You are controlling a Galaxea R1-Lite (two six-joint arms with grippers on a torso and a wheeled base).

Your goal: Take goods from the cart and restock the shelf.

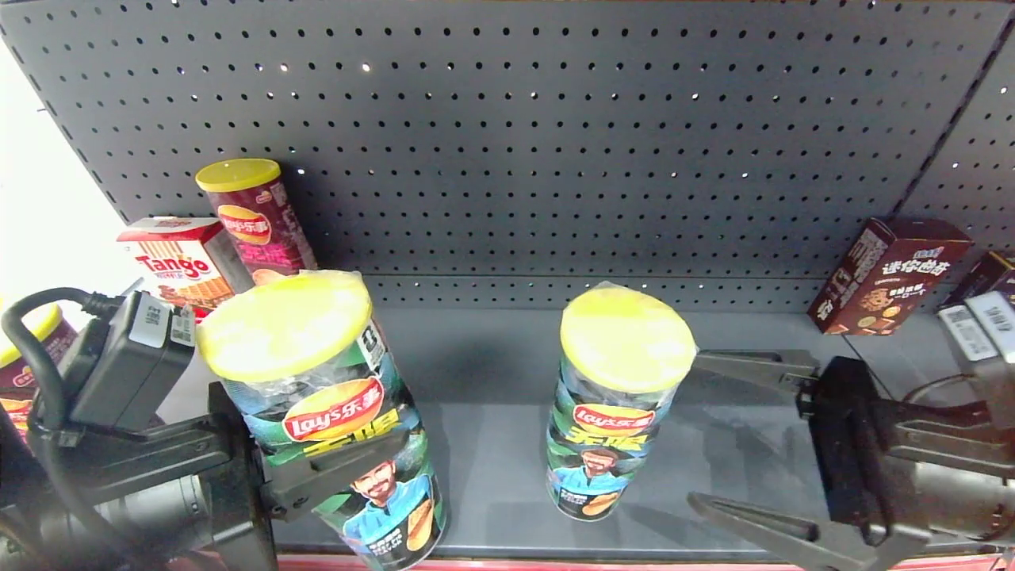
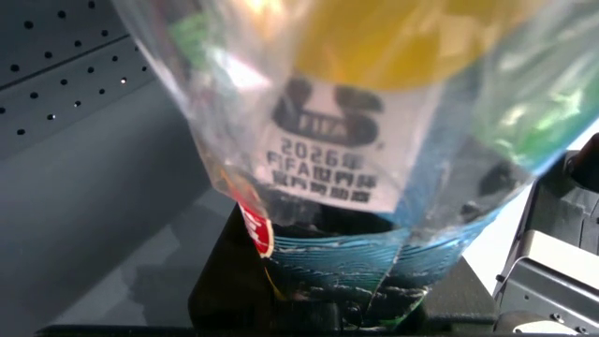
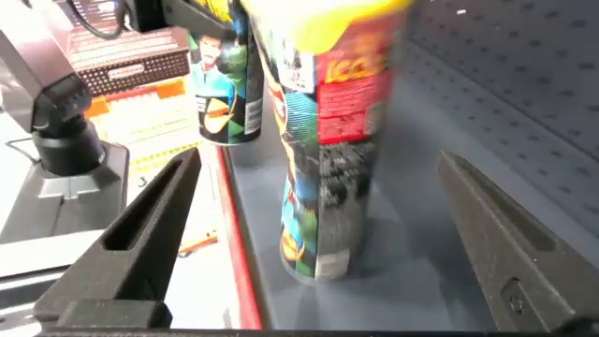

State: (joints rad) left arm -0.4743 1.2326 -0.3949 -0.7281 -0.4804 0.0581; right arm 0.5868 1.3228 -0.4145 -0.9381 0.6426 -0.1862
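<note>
Presently: restocking part done, one placement outstanding.

We find the left gripper (image 1: 317, 456) clamped on a tilted chips can (image 1: 317, 396) at the front edge of the shelf (image 1: 492, 381), left of centre; we judge it not yet set down. To its right a second can (image 1: 614, 404) stands upright on the shelf, apparently placed. The right gripper (image 1: 696, 428) sits just beside that one, fingers spread wide, holding nothing.

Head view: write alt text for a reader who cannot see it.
The left tool grips a yellow-lidded chip can at the front edge of the grey shelf. The right tool is open beside a matching can standing on it.
</note>
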